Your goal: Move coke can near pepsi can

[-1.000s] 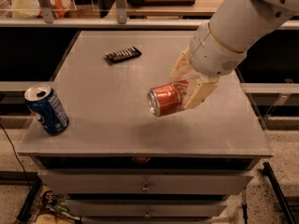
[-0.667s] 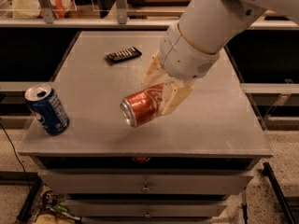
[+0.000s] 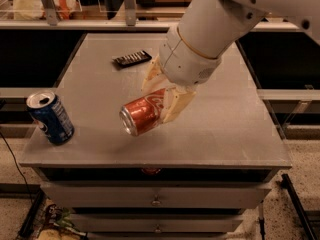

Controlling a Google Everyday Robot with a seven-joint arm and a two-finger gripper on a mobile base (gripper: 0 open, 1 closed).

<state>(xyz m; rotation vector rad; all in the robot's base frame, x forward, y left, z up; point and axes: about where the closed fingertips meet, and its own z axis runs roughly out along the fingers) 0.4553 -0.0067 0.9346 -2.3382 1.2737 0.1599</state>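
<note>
I have carried the coke can (image 3: 141,115) further left since a moment ago. My gripper (image 3: 164,100) clamps it, tipped sideways over the table's (image 3: 240,134) near middle, with the pepsi can (image 3: 50,118) standing well apart at the near-left corner.

Table (image 3: 230,134): pepsi can (image 3: 50,118) stood at front-left corner. Coke can (image 3: 142,115) lay sideways, gripped in tool (image 3: 163,100), over table's front-centre, to right of pepsi can, apart. Flat rectangular object (image 3: 132,59) lay behind, twd rear.
</note>
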